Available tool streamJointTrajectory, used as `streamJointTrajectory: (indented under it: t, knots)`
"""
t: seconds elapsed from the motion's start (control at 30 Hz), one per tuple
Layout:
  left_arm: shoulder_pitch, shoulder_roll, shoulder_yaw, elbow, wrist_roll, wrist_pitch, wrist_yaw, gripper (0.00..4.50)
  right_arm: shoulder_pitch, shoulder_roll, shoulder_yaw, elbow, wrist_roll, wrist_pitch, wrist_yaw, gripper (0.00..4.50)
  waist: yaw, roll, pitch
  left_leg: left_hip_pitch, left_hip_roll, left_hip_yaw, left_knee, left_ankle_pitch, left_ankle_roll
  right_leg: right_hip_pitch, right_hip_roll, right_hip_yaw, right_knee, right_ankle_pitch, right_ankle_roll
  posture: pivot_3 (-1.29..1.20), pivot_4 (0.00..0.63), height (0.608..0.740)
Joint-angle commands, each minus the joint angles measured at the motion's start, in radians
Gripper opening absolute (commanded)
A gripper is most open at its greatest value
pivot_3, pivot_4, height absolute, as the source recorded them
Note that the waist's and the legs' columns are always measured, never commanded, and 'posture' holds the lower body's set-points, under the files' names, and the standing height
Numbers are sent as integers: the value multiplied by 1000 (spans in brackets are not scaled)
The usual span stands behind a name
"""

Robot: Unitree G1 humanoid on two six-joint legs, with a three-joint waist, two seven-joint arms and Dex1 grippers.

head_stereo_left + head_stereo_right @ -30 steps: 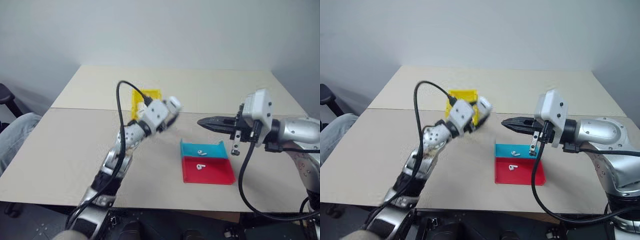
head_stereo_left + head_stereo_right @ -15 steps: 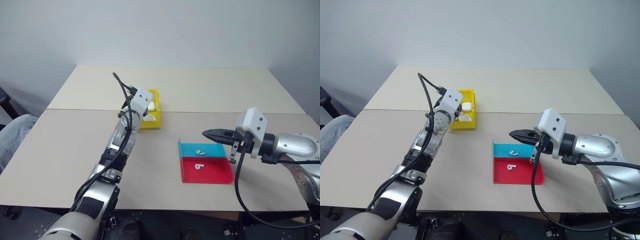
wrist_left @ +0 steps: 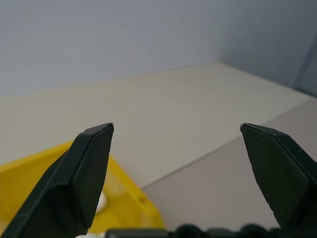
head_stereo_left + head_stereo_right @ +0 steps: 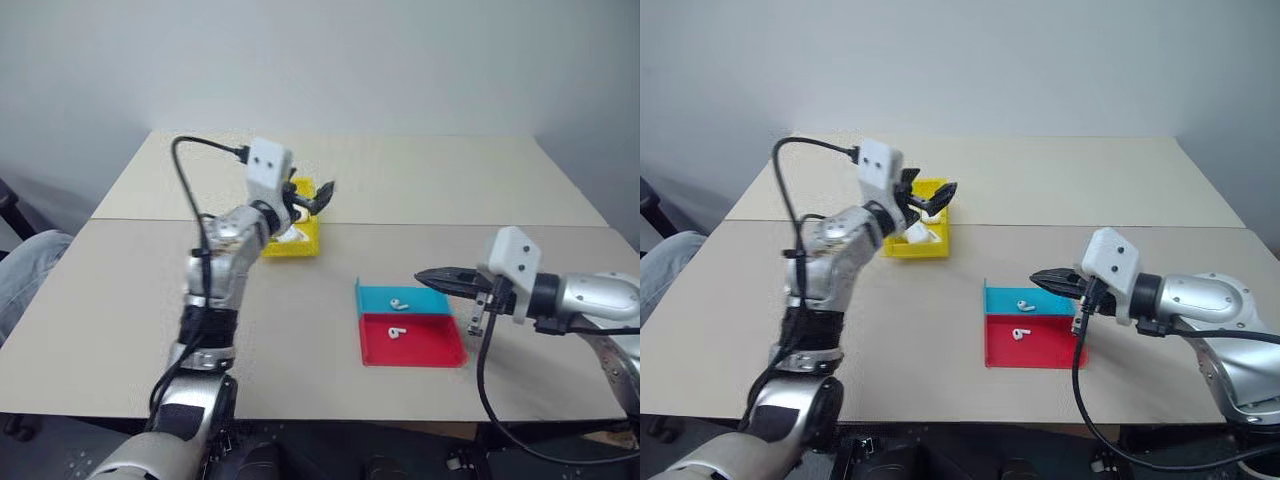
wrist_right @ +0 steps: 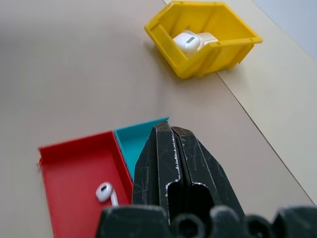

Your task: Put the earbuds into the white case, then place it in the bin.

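Note:
The yellow bin (image 4: 291, 247) stands left of the table's middle, and the white case (image 5: 191, 41) lies inside it. Just above the bin's far end my left gripper (image 4: 312, 197) hangs open and holds nothing; its wrist view looks past wide-apart fingers (image 3: 86, 173) at the bin's corner (image 3: 126, 198). The earbuds lie apart from the case: one (image 4: 400, 303) in a blue tray (image 4: 430, 298), the other (image 4: 398, 332) in a red tray (image 4: 440, 345). My right gripper (image 4: 432, 277) is shut and empty, hovering above the blue tray's right end.
The two shallow trays sit joined together right of the table's middle. A seam (image 4: 520, 226) crosses the tabletop behind the trays. Bare tabletop lies between the bin and the trays and along the front edge.
My left gripper, shut on the white case a second ago, opened over the bin and left the case inside, then drew up and to the left. My right gripper sank a little toward the trays.

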Motion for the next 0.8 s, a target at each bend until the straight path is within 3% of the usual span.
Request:
streamJointTrajectory:
  t: [0.03,0.2,0.4,0.6,0.8]
  knots:
    - [93,146,-21,-140,-50,39,-145,4462,21,-48,-102,37,1,-101,94,0,-5,0,0,1,0,0,0,0,0,1,0,0,0,0,0,0,150,740]
    - [293,409,28,-267,-107,-5,-360,4462,66,-117,-154,188,-46,-246,227,0,-4,-1,0,1,0,-1,0,-3,5,2,0,-2,0,0,0,0,150,740]
    - [542,634,134,-347,-139,-105,-551,4462,72,-154,-176,270,-40,-313,314,0,-5,-1,0,3,1,0,0,-4,6,3,0,-1,0,0,-1,0,150,740]
    - [605,715,208,-377,-200,-104,-609,4462,109,-156,-185,308,-28,-344,394,0,1,-1,0,3,1,0,0,-4,6,3,0,-2,0,0,-1,0,150,740]
    - [633,756,260,-416,-274,-42,-617,4462,26,-135,-128,378,-63,-408,384,0,-7,0,0,3,2,1,0,-4,6,2,0,-1,0,0,-1,0,150,740]
